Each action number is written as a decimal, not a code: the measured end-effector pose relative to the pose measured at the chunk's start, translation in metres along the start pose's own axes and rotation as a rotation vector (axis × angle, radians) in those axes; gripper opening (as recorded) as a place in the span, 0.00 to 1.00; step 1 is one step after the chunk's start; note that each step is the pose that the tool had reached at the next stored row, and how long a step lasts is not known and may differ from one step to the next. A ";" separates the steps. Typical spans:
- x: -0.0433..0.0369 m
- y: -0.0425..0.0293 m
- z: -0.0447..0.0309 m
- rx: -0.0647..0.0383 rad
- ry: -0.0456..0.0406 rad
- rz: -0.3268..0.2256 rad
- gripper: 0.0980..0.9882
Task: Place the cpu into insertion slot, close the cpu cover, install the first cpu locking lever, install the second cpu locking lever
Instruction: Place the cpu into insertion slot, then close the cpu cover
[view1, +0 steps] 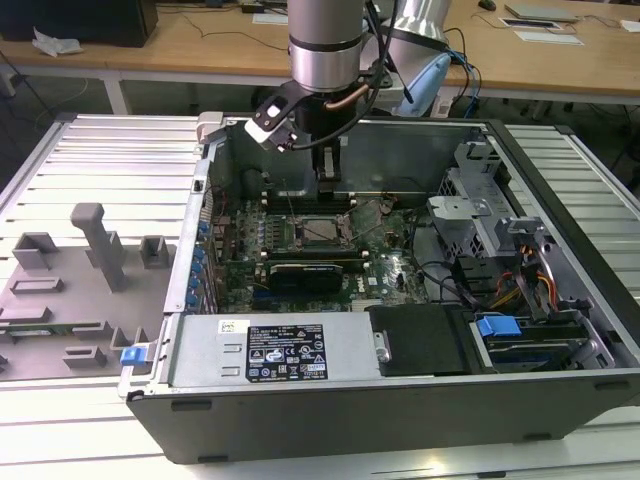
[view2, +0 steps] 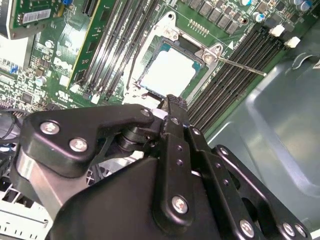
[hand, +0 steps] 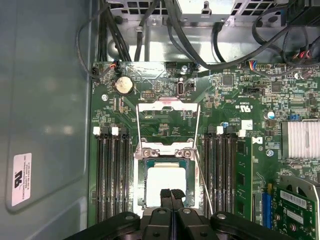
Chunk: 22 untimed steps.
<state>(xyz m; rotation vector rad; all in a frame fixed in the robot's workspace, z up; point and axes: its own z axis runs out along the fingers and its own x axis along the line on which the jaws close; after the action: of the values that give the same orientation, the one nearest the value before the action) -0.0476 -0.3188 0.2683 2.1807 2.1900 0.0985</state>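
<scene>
Mid-frame in the exterior view, the gripper (view1: 328, 196) hangs with its fingers pressed together clear of the cpu (hand: 165, 186), which lies in the insertion slot (hand: 165, 163); the cpu cover (hand: 168, 106) is open

Showed the cpu (hand: 166, 185) in the insertion slot (hand: 140, 172), between two banks of memory slots (hand: 112, 180), with the cpu cover (hand: 168, 102) lying open alongside.
</scene>
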 end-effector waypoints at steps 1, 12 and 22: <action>0.0000 0.0000 0.0000 0.000 -0.0001 0.000 0.01; 0.0000 0.0000 0.0000 0.000 -0.0001 0.000 0.01; -0.0001 0.0107 0.0008 0.000 -0.0002 0.000 0.01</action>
<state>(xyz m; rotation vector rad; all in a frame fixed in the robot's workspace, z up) -0.0368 -0.3188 0.2683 2.1811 2.1895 0.0982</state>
